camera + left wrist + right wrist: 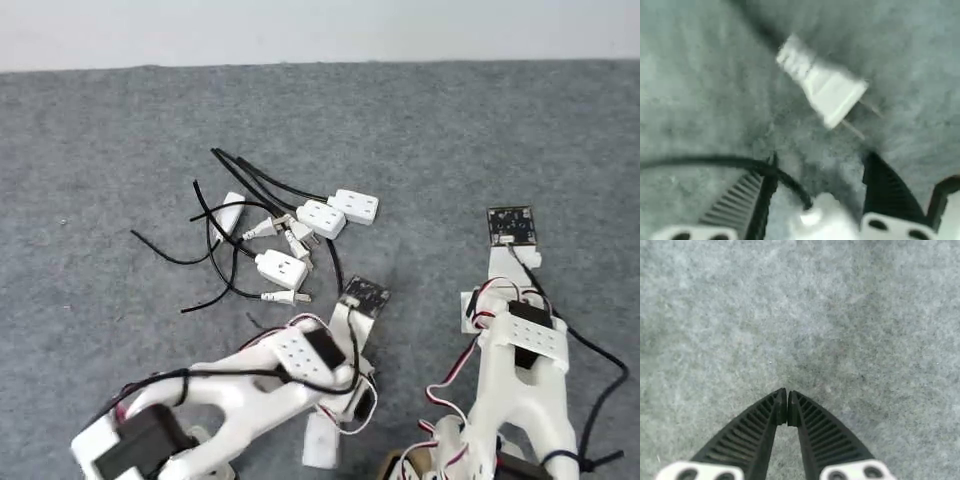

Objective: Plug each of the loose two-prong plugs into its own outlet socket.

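Note:
A loose white two-prong plug (822, 90) lies on the grey carpet just ahead of my left gripper (820, 195), prongs pointing away from its black cord. The left gripper is open, its fingers (757, 200) wide apart. Low between them sits a white outlet socket (817, 217) with a black cable (715, 162) running into it; I cannot tell if a finger touches it. In the high view, white sockets (322, 217), (353, 205), (282, 267) and plugs (285, 296), (262, 230) lie tangled in black cords. My right gripper (787, 412) is shut over bare carpet.
The left arm (300, 360) stretches from the front left towards the cord cluster. The right arm (520, 350) stands to the right, apart from the cords. Grey carpet (500, 130) covers the table to the back wall edge.

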You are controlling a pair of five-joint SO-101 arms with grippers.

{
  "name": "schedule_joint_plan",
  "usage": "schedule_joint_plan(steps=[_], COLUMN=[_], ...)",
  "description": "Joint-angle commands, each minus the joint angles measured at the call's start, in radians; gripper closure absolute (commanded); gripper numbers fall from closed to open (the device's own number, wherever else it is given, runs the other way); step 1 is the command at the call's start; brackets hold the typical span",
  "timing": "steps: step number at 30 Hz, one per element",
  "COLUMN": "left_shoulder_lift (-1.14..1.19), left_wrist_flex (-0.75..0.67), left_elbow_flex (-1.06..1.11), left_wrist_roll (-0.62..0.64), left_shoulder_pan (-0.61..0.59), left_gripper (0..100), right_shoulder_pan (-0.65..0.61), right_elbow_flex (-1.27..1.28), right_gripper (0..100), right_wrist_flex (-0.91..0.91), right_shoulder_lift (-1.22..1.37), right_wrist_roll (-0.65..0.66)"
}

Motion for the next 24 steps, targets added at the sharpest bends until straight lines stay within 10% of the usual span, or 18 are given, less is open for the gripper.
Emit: schedule_joint_plan(steps=[1, 6, 11, 24], left_shoulder_lift=[0.043, -0.028, -0.14, -0.387], left_wrist_flex=[0.028, 0.005, -0.044, 0.0], left_elbow_flex=[-0.025, 0.031, 0.096, 0.127], left_wrist_roll=[-0.015, -0.032, -0.127, -0.137], left_shoulder_pan=[0.011, 0.012, 0.011, 0.002], left_gripper=[74, 75, 100, 99], right_shoulder_pan=[-0.004, -0.004, -0.004, -0.004], right_elbow_flex=[-0.023, -0.023, -0.023, -0.023], right_gripper=[98.7, 98.7, 98.7, 98.7], right_wrist_flex=[0.001, 0.001, 0.001, 0.001], right_shoulder_lift=[-0.008, -0.008, -0.008, -0.005], right_wrist_roll=[0.011, 0.011, 0.011, 0.011])
